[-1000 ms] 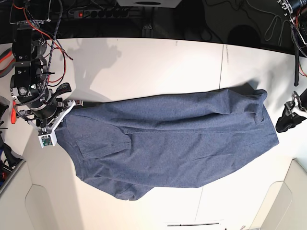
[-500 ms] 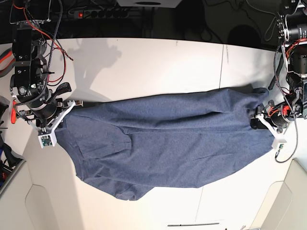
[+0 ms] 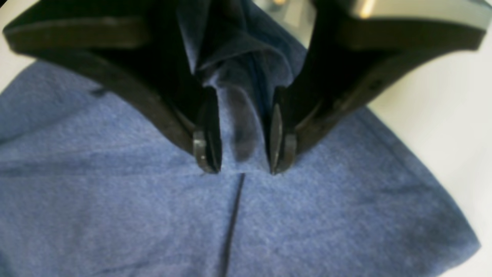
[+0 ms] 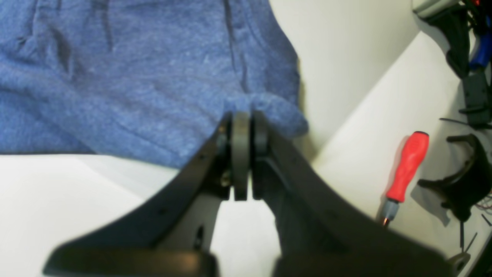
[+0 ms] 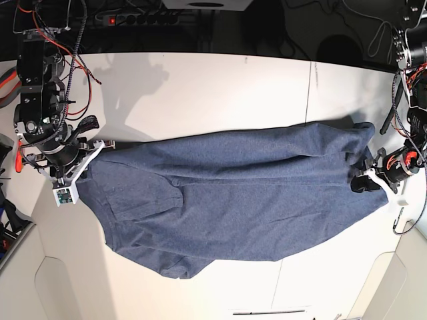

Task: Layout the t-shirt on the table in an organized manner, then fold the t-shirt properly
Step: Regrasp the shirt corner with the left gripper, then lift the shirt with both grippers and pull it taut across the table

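Lying spread: t-shirt (image 5: 233, 200) on table (image 5: 200, 87) | left fingers (image 3: 205, 150) apart | right fingers (image 4: 240, 130) clamp shirt edge

Behind the far edge the room is dark, with a power strip (image 5: 137, 18) and loose cables (image 5: 373, 30).

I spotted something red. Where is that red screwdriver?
In the right wrist view, the red screwdriver lies at the right, on the pale surface beside the table, right of the t-shirt corner.
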Tool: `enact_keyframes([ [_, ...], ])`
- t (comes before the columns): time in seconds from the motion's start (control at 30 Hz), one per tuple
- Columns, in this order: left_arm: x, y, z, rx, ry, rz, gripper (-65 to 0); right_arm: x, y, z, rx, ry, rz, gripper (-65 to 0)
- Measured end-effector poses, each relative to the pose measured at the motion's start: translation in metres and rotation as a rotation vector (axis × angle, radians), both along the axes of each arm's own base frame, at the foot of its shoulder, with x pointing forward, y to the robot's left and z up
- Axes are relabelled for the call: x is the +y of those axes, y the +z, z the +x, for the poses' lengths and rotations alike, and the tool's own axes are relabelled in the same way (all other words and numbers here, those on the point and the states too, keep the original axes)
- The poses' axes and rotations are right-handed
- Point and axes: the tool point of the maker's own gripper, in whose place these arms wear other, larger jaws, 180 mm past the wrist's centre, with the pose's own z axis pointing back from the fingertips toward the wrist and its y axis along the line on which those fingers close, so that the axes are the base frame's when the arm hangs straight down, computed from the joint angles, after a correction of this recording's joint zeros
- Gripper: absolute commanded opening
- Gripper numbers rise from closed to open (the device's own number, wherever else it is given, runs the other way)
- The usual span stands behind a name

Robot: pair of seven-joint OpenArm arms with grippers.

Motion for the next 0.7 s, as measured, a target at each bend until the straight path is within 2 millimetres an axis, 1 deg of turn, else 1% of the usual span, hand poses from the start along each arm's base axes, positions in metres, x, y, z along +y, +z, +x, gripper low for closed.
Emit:
enact_keyframes([
  [0.03, 0.000, 0.000, 0.000, -0.001, 0.000, 0.000, -44.7, 0.000, 0.000, 0.000, 0.000, 0.000, 0.000, -65.0],
  [0.1, 0.000, 0.000, 0.000, 0.001, -0.001, 0.000, -50.6, 0.000, 0.000, 0.000, 0.000, 0.000, 0.000, -65.0],
  [0.17, 0.000, -0.001, -0.001, 0.003, -0.001, 0.001, -58.2, 0.000, 0.000, 0.000, 0.000, 0.000, 0.000, -65.0],
  [0.2, 0.000, -0.001, -0.001, 0.003, -0.002, 0.002, -63.0, 0.000, 0.000, 0.000, 0.000, 0.000, 0.000, -65.0],
  [0.23, 0.000, -0.001, -0.001, 0.003, -0.002, 0.002, -65.0, 0.000, 0.000, 0.000, 0.000, 0.000, 0.000, -65.0],
  [0.37, 0.000, -0.001, -0.001, 0.003, -0.002, 0.002, -65.0, 0.000, 0.000, 0.000, 0.000, 0.000, 0.000, -65.0],
  [0.43, 0.001, 0.003, 0.002, -0.017, 0.005, -0.005, -65.0, 0.000, 0.000, 0.001, -0.004, 0.001, 0.001, -65.0],
  [0.5, 0.001, 0.019, 0.011, -0.087, 0.014, -0.041, -65.0, 0.003, 0.007, 0.007, -0.057, 0.012, 0.009, -65.0],
  [0.57, 0.004, 0.043, 0.025, -0.182, 0.037, -0.075, -65.0, 0.007, 0.016, 0.018, -0.120, 0.021, 0.038, -65.0],
  [0.63, 0.005, 0.064, 0.042, -0.242, 0.046, -0.090, -65.0, 0.008, 0.021, 0.035, -0.132, 0.005, 0.070, -65.0],
  [0.7, -0.001, 0.085, 0.060, -0.290, 0.039, -0.104, -65.0, 0.008, 0.029, 0.056, -0.153, -0.001, 0.094, -65.0],
])
